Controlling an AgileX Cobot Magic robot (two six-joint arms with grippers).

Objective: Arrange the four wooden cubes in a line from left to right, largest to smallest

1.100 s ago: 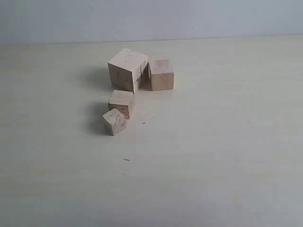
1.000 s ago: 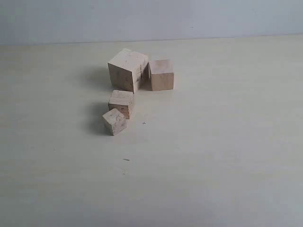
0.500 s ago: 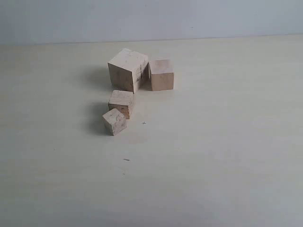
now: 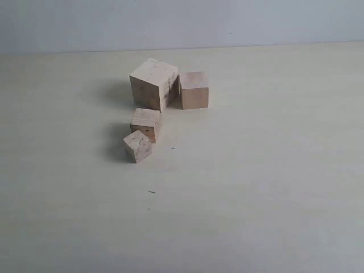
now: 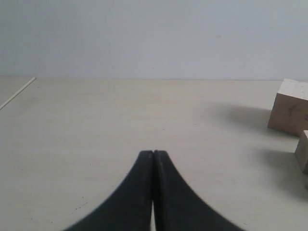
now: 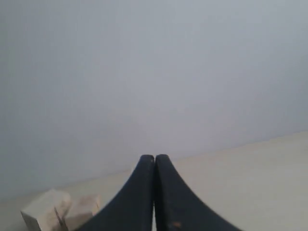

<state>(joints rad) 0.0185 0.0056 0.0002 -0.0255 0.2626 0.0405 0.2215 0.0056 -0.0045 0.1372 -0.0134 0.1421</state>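
Note:
Four pale wooden cubes sit clustered on the table in the exterior view. The largest cube point(image 4: 153, 85) stands at the back, turned at an angle, with the second-largest cube point(image 4: 194, 90) close to its right. In front of them lies the third cube point(image 4: 145, 124), and the smallest cube point(image 4: 137, 146) rests just in front of that, nearly touching. Neither arm shows in the exterior view. My left gripper point(image 5: 153, 153) is shut and empty, with the largest cube point(image 5: 290, 108) off to one side. My right gripper point(image 6: 154, 157) is shut and empty, two cubes point(image 6: 45, 211) blurred beyond it.
The pale table point(image 4: 273, 170) stretches around the cubes, meeting a grey-blue wall point(image 4: 182, 23) at the back. A table edge line point(image 5: 17, 91) shows in the left wrist view. Small dark marks point(image 4: 152, 192) dot the surface in front of the cubes.

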